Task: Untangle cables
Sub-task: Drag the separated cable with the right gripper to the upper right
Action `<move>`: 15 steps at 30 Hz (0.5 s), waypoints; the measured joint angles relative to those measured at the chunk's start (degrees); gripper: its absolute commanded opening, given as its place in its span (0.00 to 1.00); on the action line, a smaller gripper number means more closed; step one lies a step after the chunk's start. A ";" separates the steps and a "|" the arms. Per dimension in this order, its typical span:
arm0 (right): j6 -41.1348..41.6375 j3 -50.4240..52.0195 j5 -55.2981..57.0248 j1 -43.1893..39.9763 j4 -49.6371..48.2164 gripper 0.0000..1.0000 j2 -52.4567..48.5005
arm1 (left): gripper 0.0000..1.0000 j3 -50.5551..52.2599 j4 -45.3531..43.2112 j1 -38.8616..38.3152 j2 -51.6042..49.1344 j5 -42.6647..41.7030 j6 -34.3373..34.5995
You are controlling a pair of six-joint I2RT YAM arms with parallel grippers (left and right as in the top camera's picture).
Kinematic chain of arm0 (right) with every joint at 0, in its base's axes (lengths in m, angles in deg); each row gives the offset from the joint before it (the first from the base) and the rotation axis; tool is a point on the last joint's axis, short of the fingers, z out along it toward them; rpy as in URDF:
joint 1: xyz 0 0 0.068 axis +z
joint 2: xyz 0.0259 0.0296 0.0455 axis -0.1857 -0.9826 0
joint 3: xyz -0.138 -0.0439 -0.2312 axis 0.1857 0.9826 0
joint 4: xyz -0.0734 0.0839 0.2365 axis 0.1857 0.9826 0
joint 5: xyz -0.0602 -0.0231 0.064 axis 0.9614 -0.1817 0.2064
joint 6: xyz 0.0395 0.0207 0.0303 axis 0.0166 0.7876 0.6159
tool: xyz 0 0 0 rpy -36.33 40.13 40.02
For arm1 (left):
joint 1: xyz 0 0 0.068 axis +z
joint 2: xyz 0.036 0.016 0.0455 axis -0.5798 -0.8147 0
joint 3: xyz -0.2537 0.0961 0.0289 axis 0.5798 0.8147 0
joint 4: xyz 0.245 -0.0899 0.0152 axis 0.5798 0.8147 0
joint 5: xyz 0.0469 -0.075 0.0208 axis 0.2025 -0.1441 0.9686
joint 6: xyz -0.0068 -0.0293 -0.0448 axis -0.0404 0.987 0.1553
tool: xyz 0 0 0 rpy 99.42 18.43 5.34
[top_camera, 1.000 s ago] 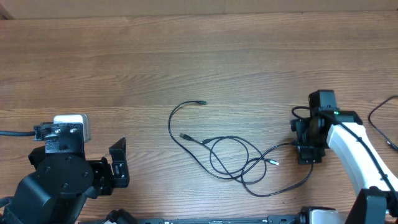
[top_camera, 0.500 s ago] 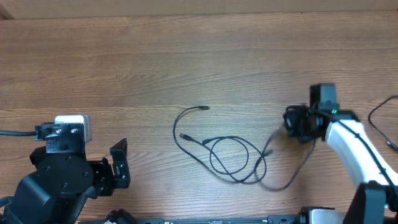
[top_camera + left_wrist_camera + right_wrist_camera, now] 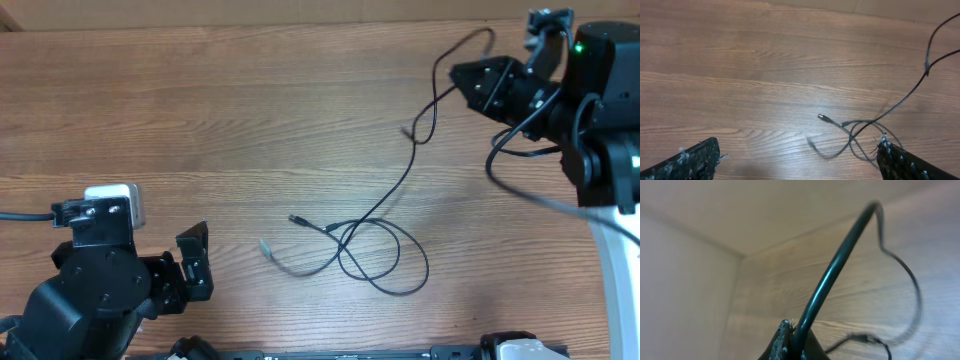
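Holding a thin black flexible cord [image 3: 410, 150] pinched tight in my right end effector [image 3: 468, 80], I have it high over the far right of the brown wood-grain table [image 3: 200, 120]. The wrist view shows the jaws closed on that strand with nothing else between them. From the grip the cord arcs up, drops past a small kink, and slants down to the loose dark loops of the cables [image 3: 375, 255] lying on the table near the front middle, where strands cross one another. A small silver-tipped plug [image 3: 296, 218] lies just left of the loops, and a pale-tipped plug [image 3: 265, 247], blurred, sits a little further left. My left end effector [image 3: 197, 262] is held high at the front left, jaws spread wide and holding nothing, well apart from the tangle. I judge the step in hand to be drawing this one cord out of the loops. To do it well I should pull slowly along the line the strand takes — up and away to the far right — so the free end slides through the crossings rather than cinching them. If the loops drag across the table as one bunch, a knot is likely tightening — better then to ease off and bring the left end effector in to pin a loop. How many separate cords lie there I cannot tell.
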 measured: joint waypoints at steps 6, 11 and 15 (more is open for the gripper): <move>-5.68 -0.68 3.43 3.98 0.02 0.04 -0.15 | 1.00 0.00 0.02 0.00 0.00 0.00 1.03; -11.98 -0.83 6.10 4.17 -2.25 0.04 -0.42 | 1.00 0.00 0.02 0.00 0.00 -0.31 1.03; -15.65 -4.22 12.50 4.22 -2.05 0.04 -0.59 | 1.00 0.00 0.04 0.00 0.00 -0.46 1.03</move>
